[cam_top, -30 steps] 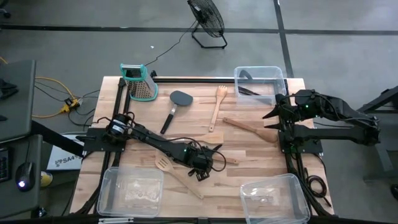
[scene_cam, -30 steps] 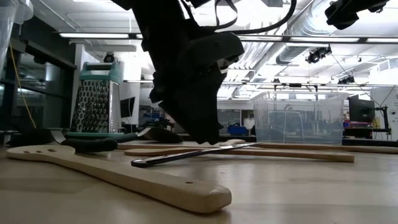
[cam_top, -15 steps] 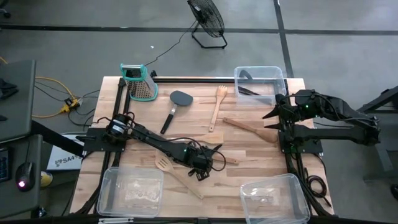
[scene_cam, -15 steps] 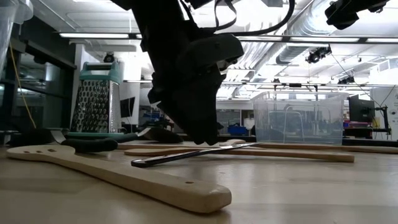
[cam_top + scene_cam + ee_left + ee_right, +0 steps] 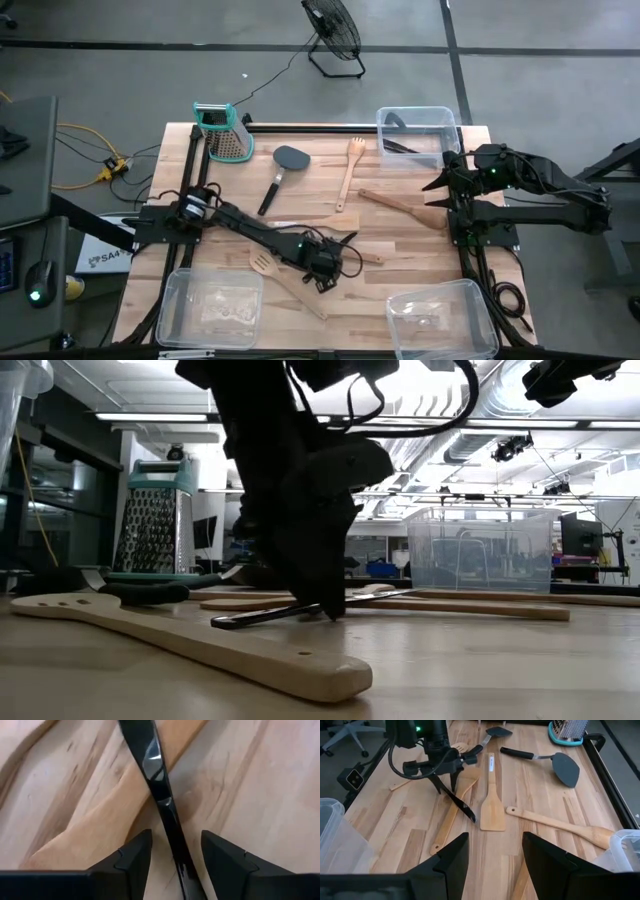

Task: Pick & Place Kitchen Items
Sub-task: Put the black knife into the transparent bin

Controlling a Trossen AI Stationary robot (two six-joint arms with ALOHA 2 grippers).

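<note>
The thin black tool [image 5: 161, 800] lies flat on the table, running straight up through the gap between the left gripper's [image 5: 171, 851] two spread fingers; neither finger touches it. It crosses over the handle of a pale wooden spoon [image 5: 112, 807], which passes just to one side of the jaws. In the low view the fingertips reach down to the table beside the black handle. The step in hand looks like the grasp: the gripper is in place and released, with nothing held. The next move calls for closing squarely on the narrow handle without pinching the wood beneath it, then lifting clear toward one of the clear bins [image 5: 208, 307].

The black tool is slim, glossy and hard-edged, likely slippery in a pinch. The spoon is smooth, rounded, matt wood, as is the slotted turner [image 5: 190, 635] lying nearer the low camera. Farther from the jaws rest a flat wooden spatula [image 5: 492, 805], a black turner [image 5: 550, 761] with a broad dull blade, and another wooden spoon [image 5: 560, 824]. The table [image 5: 400, 255] is pale planked wood.

The right gripper [image 5: 495, 855] waits at the table's right edge, fingers apart and empty.
</note>
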